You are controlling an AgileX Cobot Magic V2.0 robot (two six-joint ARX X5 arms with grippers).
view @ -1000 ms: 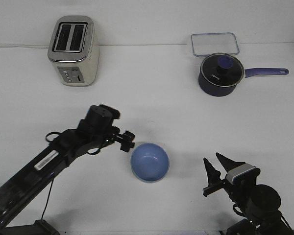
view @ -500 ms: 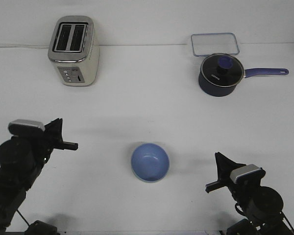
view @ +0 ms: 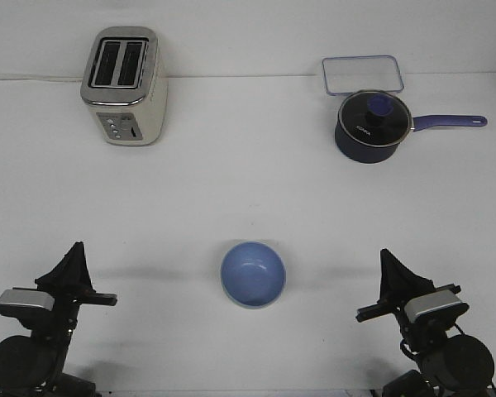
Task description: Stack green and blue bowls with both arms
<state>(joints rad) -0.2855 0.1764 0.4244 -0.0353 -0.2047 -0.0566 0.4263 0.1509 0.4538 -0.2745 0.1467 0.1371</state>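
White table (view: 248,182); toaster (view: 122,84), saucepan (view: 372,124), blue bowl (view: 253,274)

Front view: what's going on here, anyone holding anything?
Nothing is held. The left gripper and right gripper are raised at the near edge of the table, one on each side of the blue bowl, well apart from it. The bowl sits upright on the table. A thin pale rim shows under its near edge, possibly the green bowl beneath, but this view can't settle that. The grippers are shut.
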